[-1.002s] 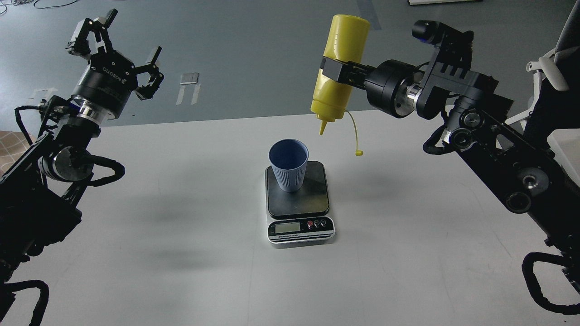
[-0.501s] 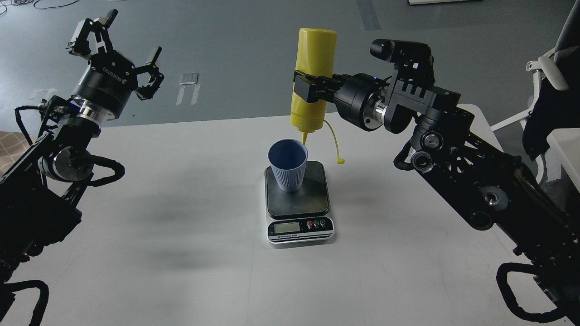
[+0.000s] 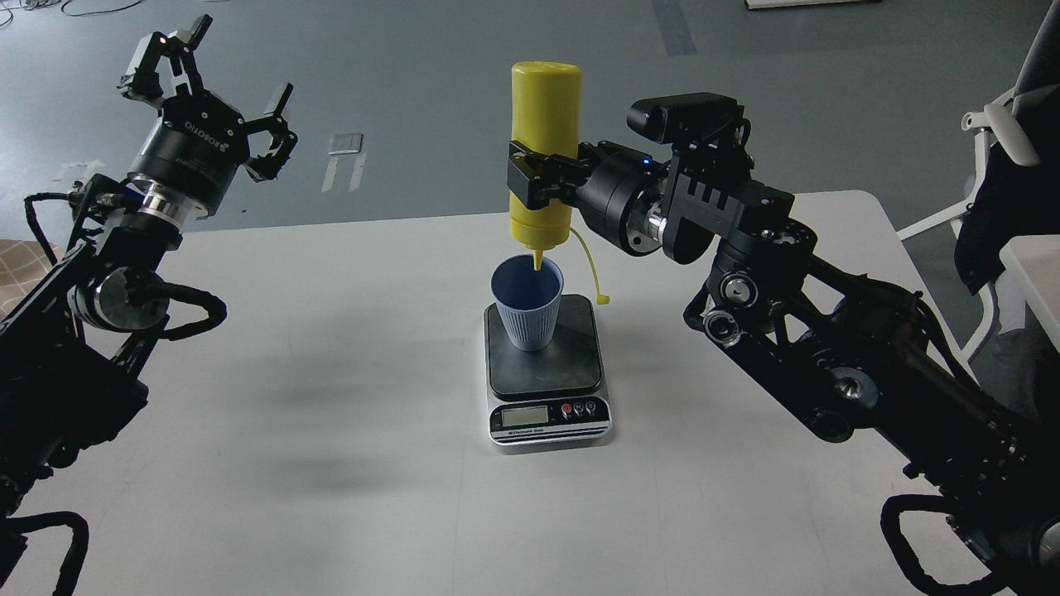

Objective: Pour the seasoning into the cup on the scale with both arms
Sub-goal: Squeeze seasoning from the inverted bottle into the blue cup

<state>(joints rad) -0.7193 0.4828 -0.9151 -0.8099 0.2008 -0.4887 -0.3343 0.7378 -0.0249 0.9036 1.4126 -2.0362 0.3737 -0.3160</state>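
While the right gripper (image 3: 540,176) is clamped across the middle of the one tall yellow plastic squeeze bottle (image 3: 544,116), the bottle's long axis stands vertical, base up and pointed nozzle (image 3: 538,261) down, tip at the mouth of the cup below, its tethered cap (image 3: 604,299) dangling beside the cup. One light blue ribbed tapered cup (image 3: 527,303) stands upright on the dark platform of the one small flat digital scale (image 3: 546,372) on the white table (image 3: 331,463); contents cannot be determined. The left gripper (image 3: 211,79) is raised well left, fingers spread wide, holding nothing.
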